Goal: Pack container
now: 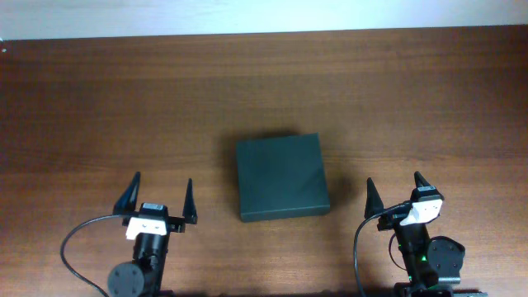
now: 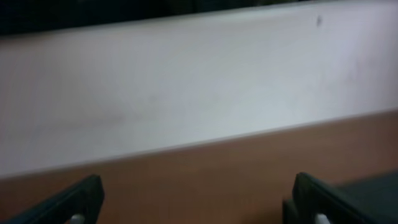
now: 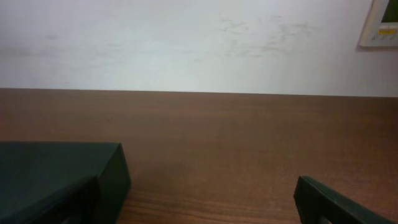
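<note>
The container (image 1: 281,176) is a dark green-black square box with its lid closed, lying flat in the middle of the wooden table. It also shows at the left edge of the right wrist view (image 3: 59,174) and at the bottom right corner of the left wrist view (image 2: 373,190). My left gripper (image 1: 160,196) is open and empty, at the table's front to the left of the box. My right gripper (image 1: 394,195) is open and empty, at the front to the right of the box. Neither touches the box.
The brown wooden table (image 1: 124,107) ends at a white wall (image 3: 186,43) at the back. A white wall panel (image 3: 380,25) shows at the top right of the right wrist view. No hand tools are in view.
</note>
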`<state>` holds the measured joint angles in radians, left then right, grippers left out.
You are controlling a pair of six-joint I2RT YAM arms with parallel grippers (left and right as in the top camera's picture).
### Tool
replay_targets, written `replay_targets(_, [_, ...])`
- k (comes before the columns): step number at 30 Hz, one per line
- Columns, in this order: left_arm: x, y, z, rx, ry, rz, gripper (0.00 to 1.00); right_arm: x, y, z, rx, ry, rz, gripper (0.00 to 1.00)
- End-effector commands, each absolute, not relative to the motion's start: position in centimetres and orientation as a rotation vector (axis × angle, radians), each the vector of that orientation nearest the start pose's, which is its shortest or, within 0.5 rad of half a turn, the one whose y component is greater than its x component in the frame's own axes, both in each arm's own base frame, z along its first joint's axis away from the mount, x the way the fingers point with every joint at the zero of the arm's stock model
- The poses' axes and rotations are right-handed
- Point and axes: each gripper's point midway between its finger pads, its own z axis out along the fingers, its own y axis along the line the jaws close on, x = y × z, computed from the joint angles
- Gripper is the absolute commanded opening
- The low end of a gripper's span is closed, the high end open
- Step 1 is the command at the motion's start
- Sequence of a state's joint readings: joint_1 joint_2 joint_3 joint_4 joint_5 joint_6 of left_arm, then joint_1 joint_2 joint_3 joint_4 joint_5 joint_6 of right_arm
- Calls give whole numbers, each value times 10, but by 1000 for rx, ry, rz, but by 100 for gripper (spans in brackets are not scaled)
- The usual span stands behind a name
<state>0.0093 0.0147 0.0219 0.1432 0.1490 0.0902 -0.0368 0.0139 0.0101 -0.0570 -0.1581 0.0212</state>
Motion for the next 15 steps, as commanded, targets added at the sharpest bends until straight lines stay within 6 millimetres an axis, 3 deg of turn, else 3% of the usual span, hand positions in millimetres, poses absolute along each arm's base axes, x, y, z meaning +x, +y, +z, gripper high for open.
replay_targets(1, [245,-19,189,174,1508,-6,99,245,16,160,-73,1632,105,99])
replay_targets(3, [245,-19,162,174,1618,-17,99,245,16,160,-72,1632,106,99])
replay_targets(15, [246,-7,158,126,1639,45,99,245,16,160,-72,1632,106,99])
